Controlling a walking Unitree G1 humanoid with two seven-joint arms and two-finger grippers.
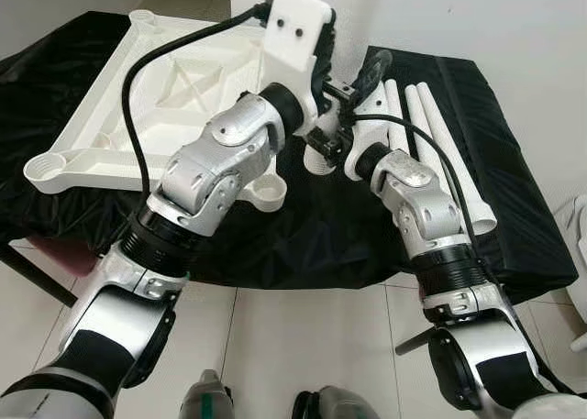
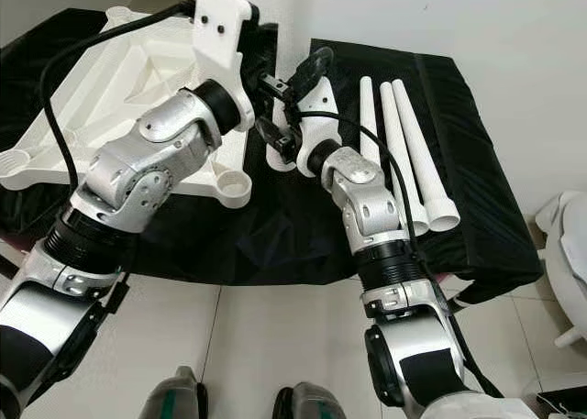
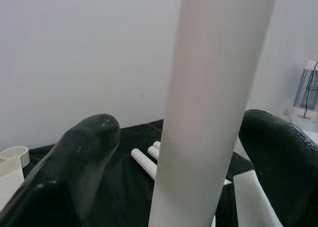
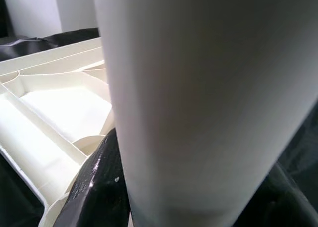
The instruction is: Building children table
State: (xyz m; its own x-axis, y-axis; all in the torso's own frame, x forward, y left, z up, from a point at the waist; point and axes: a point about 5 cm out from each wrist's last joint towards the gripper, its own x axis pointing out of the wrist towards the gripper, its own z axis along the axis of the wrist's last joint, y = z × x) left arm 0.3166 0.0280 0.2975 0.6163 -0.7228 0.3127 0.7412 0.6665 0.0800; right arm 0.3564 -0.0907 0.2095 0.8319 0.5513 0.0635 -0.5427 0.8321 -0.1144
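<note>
A white table leg (image 2: pixel 323 103) is held up above a black cloth (image 2: pixel 275 236), between the robot's two grippers. Both wrist views show the leg as a pale round tube running between two black fingers, but only the right gripper is closed around it. In the left wrist view the fingers (image 3: pixel 74 172) sit on either side of the leg with a clear gap beside the left-hand finger. In the right wrist view the leg is so close that it is blurred, with a black finger (image 4: pixel 97 187) pressed against it.

The left gripper (image 1: pixel 335 89) reaches in from the robot's left, its large white wrist housing raised high. The right gripper (image 2: pixel 284 130) comes up from below and meets the leg near its wide lower end, just above the cloth.

To the robot's left lies the tabletop (image 1: pixel 119 98), white, turned underside up, so its ribs and round corner sockets (image 1: pixel 266 192) show. One socket sits just beside the held leg's lower end; I cannot tell whether they touch.

To the robot's right, three more white legs (image 2: pixel 408 153) lie side by side on the cloth, touching or nearly so, wide ends towards the robot.

The cloth covers a low surface against a white wall (image 2: pixel 495 25). Below it is a pale tiled floor (image 2: pixel 266 336), and the robot's feet (image 2: pixel 179 396) show at the near edge.
</note>
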